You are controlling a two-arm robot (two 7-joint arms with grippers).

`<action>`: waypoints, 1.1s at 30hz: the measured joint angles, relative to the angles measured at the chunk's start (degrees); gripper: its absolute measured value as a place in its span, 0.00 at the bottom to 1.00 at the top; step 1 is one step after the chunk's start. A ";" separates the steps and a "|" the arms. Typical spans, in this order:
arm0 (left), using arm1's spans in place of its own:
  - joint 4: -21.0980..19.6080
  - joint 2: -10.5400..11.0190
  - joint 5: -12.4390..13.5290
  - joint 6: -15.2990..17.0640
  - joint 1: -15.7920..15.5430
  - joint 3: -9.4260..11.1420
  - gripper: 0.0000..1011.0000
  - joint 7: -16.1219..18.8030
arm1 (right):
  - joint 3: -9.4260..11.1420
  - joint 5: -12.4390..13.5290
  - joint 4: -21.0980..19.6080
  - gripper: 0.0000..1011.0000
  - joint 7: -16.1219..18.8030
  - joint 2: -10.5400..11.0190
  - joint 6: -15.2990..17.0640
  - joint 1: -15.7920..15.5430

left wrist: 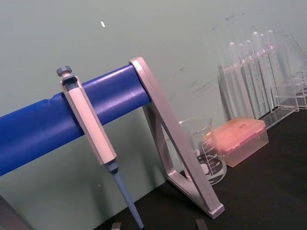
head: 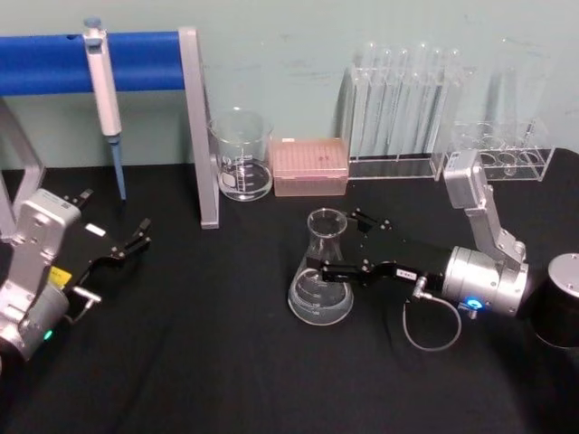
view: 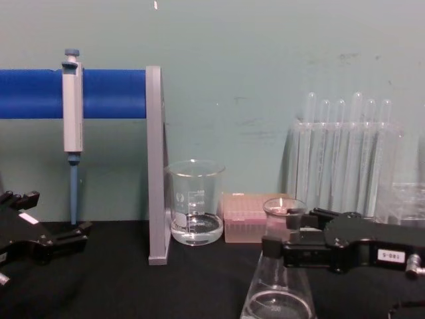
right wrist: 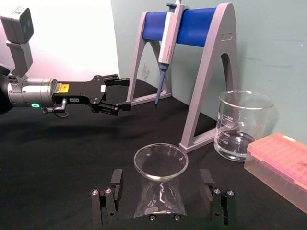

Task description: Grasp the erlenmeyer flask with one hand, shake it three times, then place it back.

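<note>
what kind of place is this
Probably a chemistry lab bench: a pipette hangs on a blue stand, test tubes fill a clear rack, and the open right gripper straddles the erlenmeyer flask. The left gripper sits idle at left.

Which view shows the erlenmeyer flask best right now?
Head view: the erlenmeyer flask stands whole, rim to base, the right gripper open around its neck. Right wrist view gives rim and neck; chest view gives a side profile, base cropped.
</note>
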 joint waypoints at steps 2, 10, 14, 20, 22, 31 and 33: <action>0.00 0.00 0.00 0.00 0.00 0.00 0.99 0.00 | -0.13 -0.10 0.32 0.99 0.11 -0.19 -0.06 0.25; 0.00 0.00 0.00 0.00 0.00 0.00 0.99 0.00 | -0.48 -0.29 1.15 0.99 0.28 -0.68 -0.15 0.84; 0.00 0.00 0.00 0.00 0.00 0.00 0.99 0.00 | -0.56 -0.47 1.33 0.99 0.21 -0.80 -0.17 0.97; 0.00 0.00 0.00 0.00 0.00 0.00 0.99 0.00 | -0.54 -0.94 1.05 0.99 -0.99 -0.75 -0.06 0.85; 0.00 0.00 0.00 0.00 0.00 0.00 0.99 0.00 | -0.53 -0.99 1.02 0.99 -1.09 -0.76 -0.03 0.82; 0.00 0.00 0.00 0.00 0.00 0.00 0.99 0.00 | -0.48 -0.95 0.96 0.99 -1.03 -0.73 0.02 0.78; 0.00 0.00 0.00 0.00 0.00 0.00 0.99 0.00 | -0.46 -0.93 0.95 0.99 -1.01 -0.72 0.03 0.77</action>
